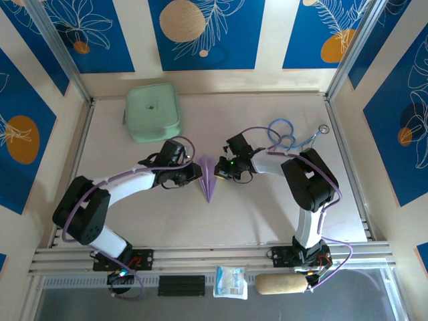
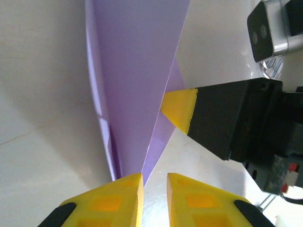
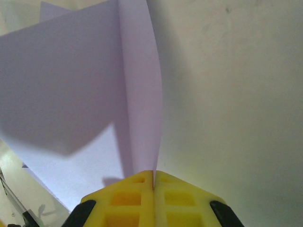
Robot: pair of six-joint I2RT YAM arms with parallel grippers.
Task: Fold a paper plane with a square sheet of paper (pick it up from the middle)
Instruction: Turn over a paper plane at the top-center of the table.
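Note:
The square sheet of paper is folded into a narrow lilac paper plane (image 1: 208, 179) that lies mid-table with its point toward the near edge. My right gripper (image 1: 222, 167) is shut on an upright fold of the paper plane (image 3: 71, 85), which runs into the closed pads of the right gripper (image 3: 154, 177). My left gripper (image 1: 194, 170) is at the plane's left side. In the left wrist view the left gripper (image 2: 155, 189) stands slightly open with bare table in the gap, and the edge of the paper plane (image 2: 137, 71) ends at the left pad's tip. The right gripper's yellow fingertip (image 2: 180, 106) rests on the paper.
A mint-green pouch (image 1: 152, 112) lies at the back left. A blue cable loop (image 1: 281, 134) and a small metal ring (image 1: 323, 128) sit at the back right. Aluminium rails (image 1: 214, 254) bound the near edge, with a white packet (image 1: 231, 281) and a tan roll (image 1: 281, 284) beyond.

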